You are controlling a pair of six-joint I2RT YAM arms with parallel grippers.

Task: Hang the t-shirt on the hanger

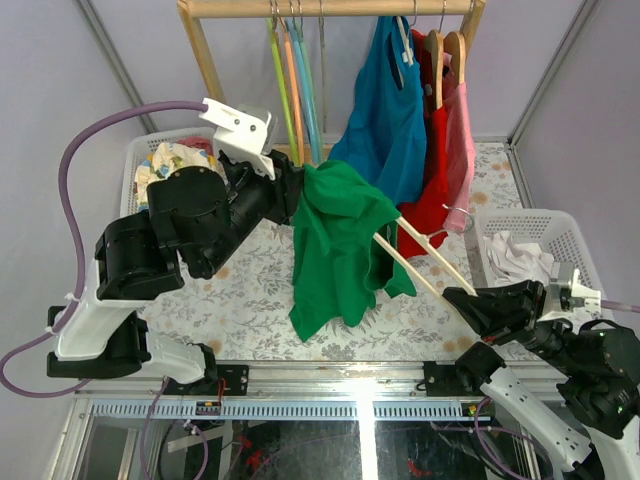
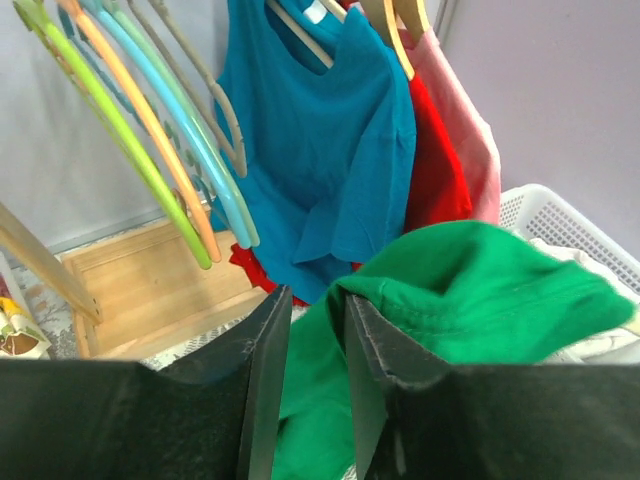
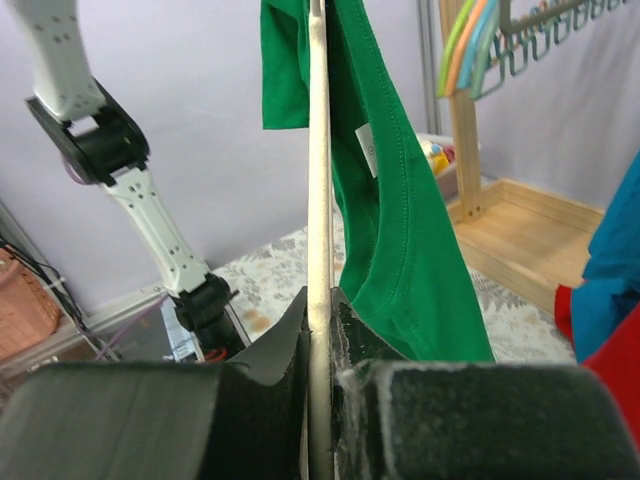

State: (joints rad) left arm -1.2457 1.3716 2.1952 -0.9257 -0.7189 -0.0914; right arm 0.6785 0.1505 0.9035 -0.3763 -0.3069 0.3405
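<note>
The bright green t-shirt (image 1: 335,250) hangs in the air above the middle of the table. My left gripper (image 1: 298,195) is slightly open around its upper left edge; in the left wrist view the green fabric (image 2: 480,290) runs between and over the fingers of that gripper (image 2: 318,300). My right gripper (image 1: 455,293) is shut on the lower end of the pale beige hanger (image 1: 430,249). The hanger's thin arms point up and left into the shirt. In the right wrist view the hanger (image 3: 318,150) stands upright from the right gripper (image 3: 318,295), with the t-shirt (image 3: 400,220) draped on its right side.
A wooden rack (image 1: 330,8) stands at the back with green, orange and blue hangers (image 1: 295,90), a blue garment (image 1: 385,110) and a red garment (image 1: 435,180). A white basket (image 1: 560,228) with white cloth is at the right. Another basket (image 1: 135,160) is at the back left.
</note>
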